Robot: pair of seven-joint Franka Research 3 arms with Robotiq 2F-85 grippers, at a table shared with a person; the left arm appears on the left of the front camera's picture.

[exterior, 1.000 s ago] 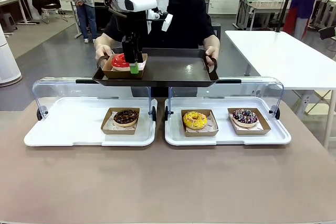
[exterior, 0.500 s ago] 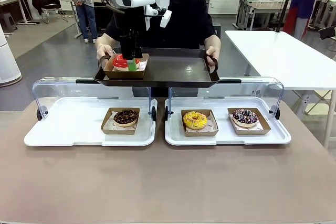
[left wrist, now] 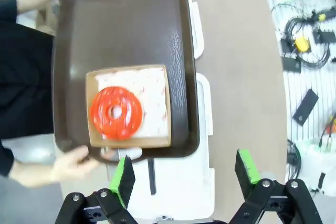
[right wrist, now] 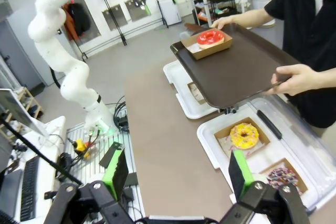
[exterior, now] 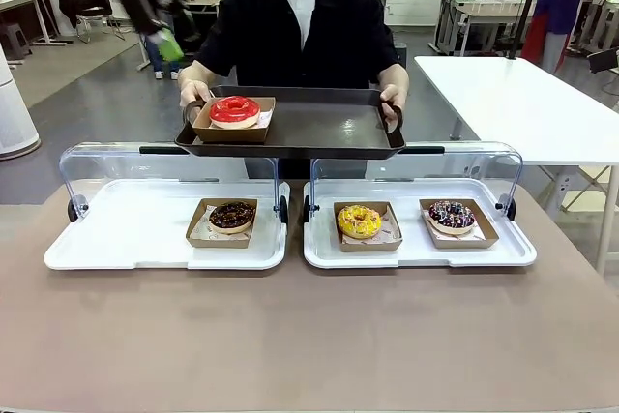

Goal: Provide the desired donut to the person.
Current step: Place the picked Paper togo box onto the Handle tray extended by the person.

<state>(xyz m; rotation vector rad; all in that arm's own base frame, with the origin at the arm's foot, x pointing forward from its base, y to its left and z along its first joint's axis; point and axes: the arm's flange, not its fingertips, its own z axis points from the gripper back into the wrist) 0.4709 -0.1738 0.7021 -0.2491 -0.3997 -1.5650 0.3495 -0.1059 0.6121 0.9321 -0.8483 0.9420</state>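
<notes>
The left pincer is released, its green pads spread wide with nothing between them. Beyond its left-hand pad, the red donut lies in a cardboard holder at the near end of the brown tray. The person holds this tray by both ends. One hand grips the tray's rim just beside that pad, between pincer and donut. A white display tray lies directly below the pincer. The right pincer is likewise released and empty, well apart from the brown tray. Ahead of it to the right lie a yellow donut and a sprinkled donut. The brown tray overhangs the display trays farther off.
</notes>
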